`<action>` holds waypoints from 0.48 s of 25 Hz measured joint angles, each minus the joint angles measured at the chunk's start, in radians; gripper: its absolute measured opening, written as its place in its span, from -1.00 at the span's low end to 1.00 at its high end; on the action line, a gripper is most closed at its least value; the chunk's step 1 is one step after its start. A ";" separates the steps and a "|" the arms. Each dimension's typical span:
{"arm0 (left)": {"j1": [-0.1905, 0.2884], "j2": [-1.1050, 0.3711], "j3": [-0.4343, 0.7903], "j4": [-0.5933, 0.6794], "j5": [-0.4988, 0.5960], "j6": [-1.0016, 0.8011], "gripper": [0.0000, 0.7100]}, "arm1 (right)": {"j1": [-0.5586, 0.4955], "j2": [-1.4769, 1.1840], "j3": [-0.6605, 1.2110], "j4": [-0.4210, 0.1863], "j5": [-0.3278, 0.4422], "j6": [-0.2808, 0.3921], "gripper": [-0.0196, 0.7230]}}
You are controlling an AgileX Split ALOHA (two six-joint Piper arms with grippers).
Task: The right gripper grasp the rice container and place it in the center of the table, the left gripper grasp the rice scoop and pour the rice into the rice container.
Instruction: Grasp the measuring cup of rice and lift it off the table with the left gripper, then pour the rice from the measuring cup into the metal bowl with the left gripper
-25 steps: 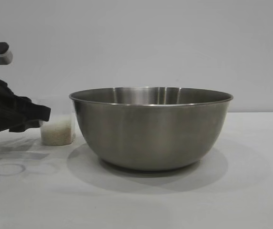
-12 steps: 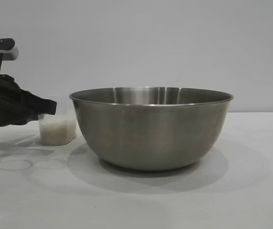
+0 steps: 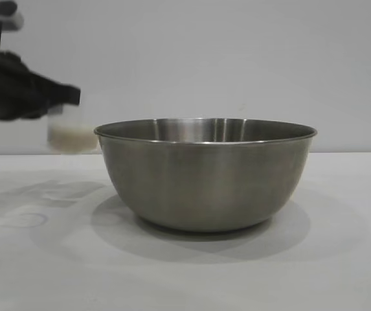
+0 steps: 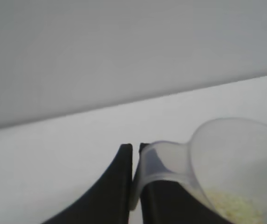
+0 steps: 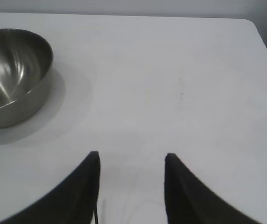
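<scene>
My left pincer is shut tight on the loop handle of the scoop, the two fingertips nearly meeting with the clear plastic pinched between them; the cup hangs just beyond them, upright, with rice pale in its bottom. From outside, that pincer holds the scoop in the air at the left, clear of the surface, its base about level with the bowl's rim and just beside it, not over it. A second ago the scoop stood on the surface left of the bowl with my fingers not yet closed on it; half a second ago it had barely started up; now it has risen to rim height. The bowl sits mid-surface, unmoved, and I cannot see any rice inside it. My right pincer hangs part open, holding nothing, above bare surface, well apart from the bowl farther off.
</scene>
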 joint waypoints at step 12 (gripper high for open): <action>0.000 -0.006 -0.167 0.485 -0.002 0.318 -1.00 | 0.000 0.000 0.000 0.000 0.000 0.000 -0.20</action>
